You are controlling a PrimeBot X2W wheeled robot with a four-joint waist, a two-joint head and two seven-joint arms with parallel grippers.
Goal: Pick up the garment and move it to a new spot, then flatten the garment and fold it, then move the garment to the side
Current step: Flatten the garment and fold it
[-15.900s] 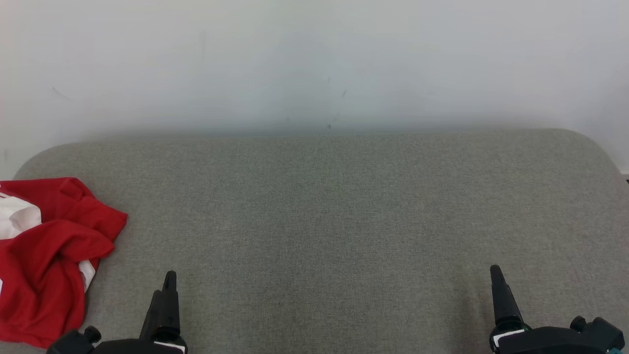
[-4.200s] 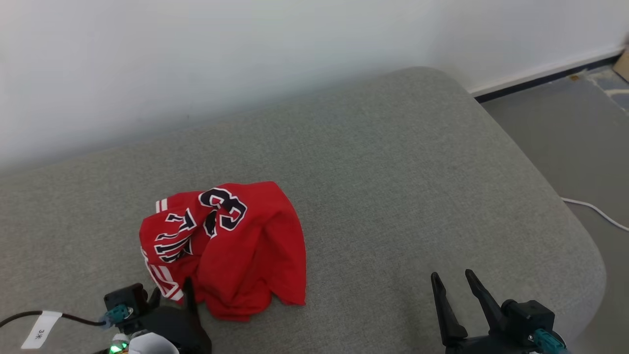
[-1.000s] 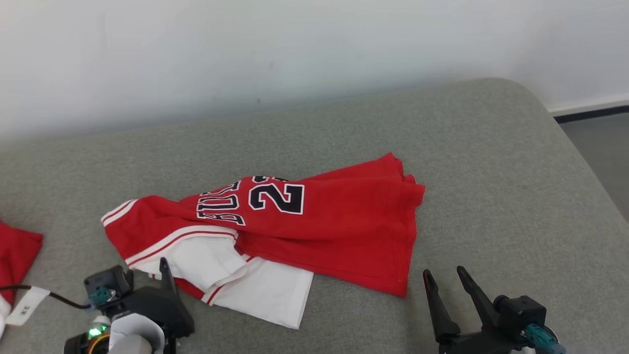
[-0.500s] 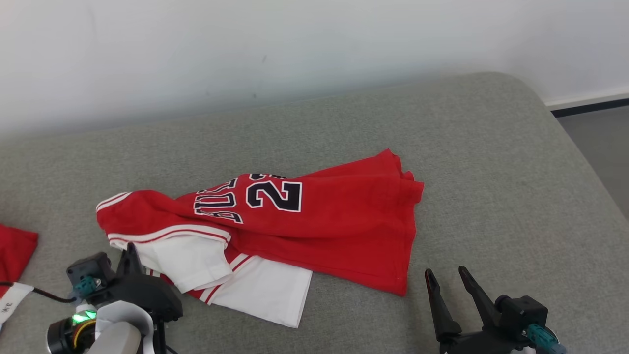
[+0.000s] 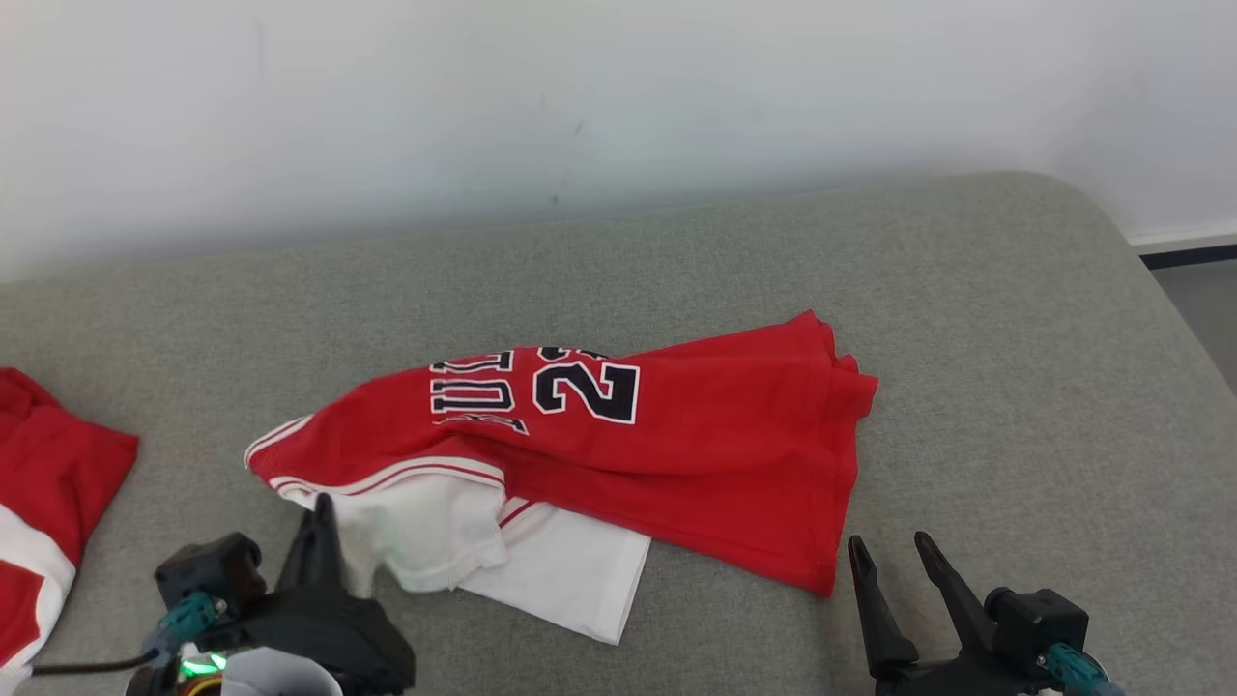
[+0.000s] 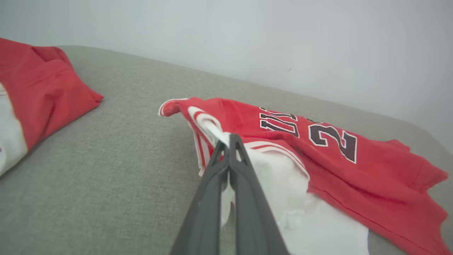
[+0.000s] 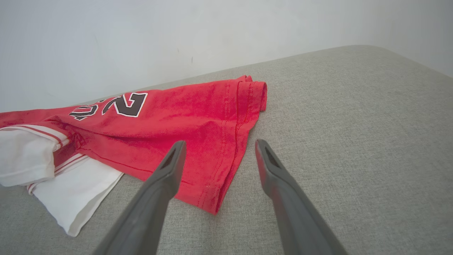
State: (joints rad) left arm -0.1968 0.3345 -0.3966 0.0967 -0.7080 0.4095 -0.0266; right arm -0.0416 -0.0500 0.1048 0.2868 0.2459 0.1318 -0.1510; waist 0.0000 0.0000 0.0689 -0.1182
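Found the red jersey (image 5: 676, 454) lying near the middle of the grey upholstered cushion (image 5: 1015, 387). Stretched left to right, numbered side up, hem toward the right. Not flat: near side doubled over, with a white sleeve (image 5: 425, 532) and a white panel (image 5: 570, 580) showing from beneath the red cloth. Noted a second red-and-white garment (image 5: 58, 483) at the far left of the cushion, well apart from the jersey.

Found the left gripper (image 5: 322, 510) at the jersey's near-left end, fingers pressed together. Confirmed in the left wrist view: the left gripper (image 6: 229, 142) pinches a white, red-striped edge between its tips, with that cloth lifted slightly off the cushion.

Found the right gripper (image 5: 889, 543) near the jersey's near-right hem corner. Spread wide and holding nothing. Confirmed in the right wrist view: tips (image 7: 220, 144) straddle the hem edge without touching it. Cannot tell the height above the cushion.

Judged the step in hand to be flattening. Placement on the cushion appears adequate; folding not yet begun.

Next move calls for the left gripper to spread the sleeve out toward the near left and let go, while the right gripper stays put.

Risk judged: seizing both layers at the hem, which would keep the fold in.
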